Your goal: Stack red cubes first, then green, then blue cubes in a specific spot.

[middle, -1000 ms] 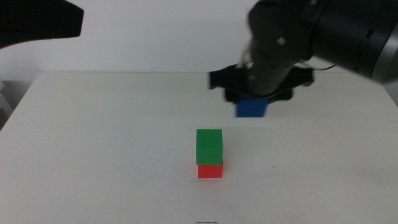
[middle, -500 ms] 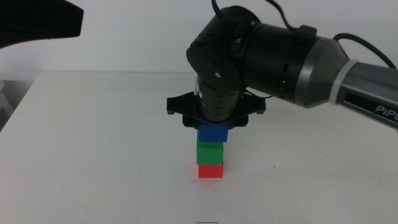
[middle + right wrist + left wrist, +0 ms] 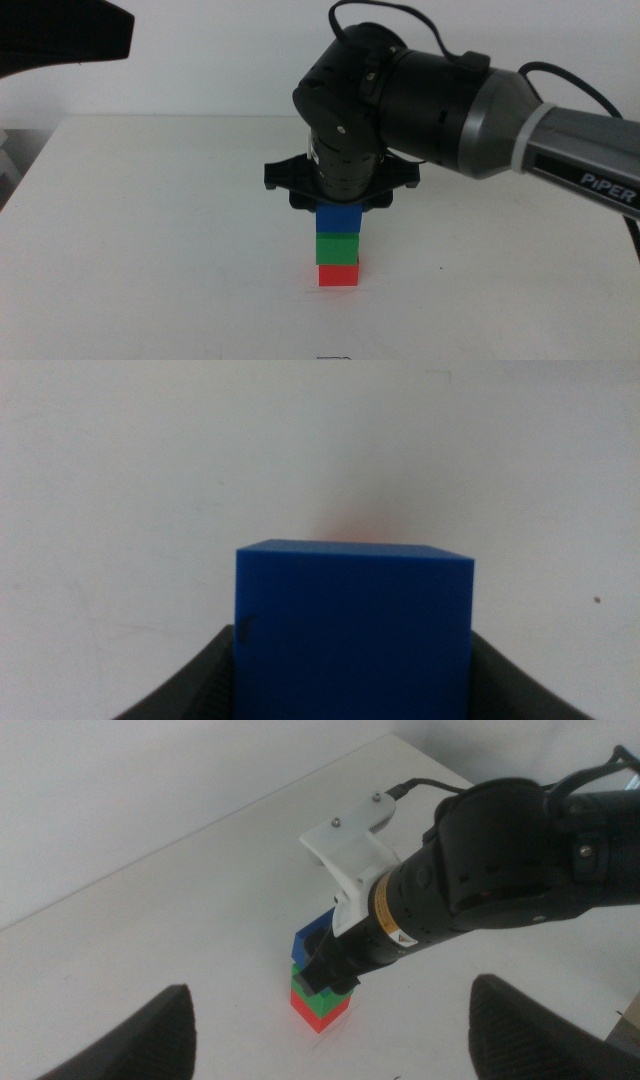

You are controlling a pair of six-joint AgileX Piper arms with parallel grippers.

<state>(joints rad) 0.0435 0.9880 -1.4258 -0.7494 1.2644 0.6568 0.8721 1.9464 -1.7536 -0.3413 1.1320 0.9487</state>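
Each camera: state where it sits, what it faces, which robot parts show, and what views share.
Middle view: looks forward and down over the table; right arm reaches in, right hand on the blue cube atop green and red.
Left wrist view: on the waiting left arm, jaws apart, facing the stack.
Right wrist view: close on the blue cube between its jaws.
All share the blue cube.

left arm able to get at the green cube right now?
Probably not. The right gripper sits over the stack holding the blue cube on the green cube, and its arm crowds that side. The left gripper waits apart, open.
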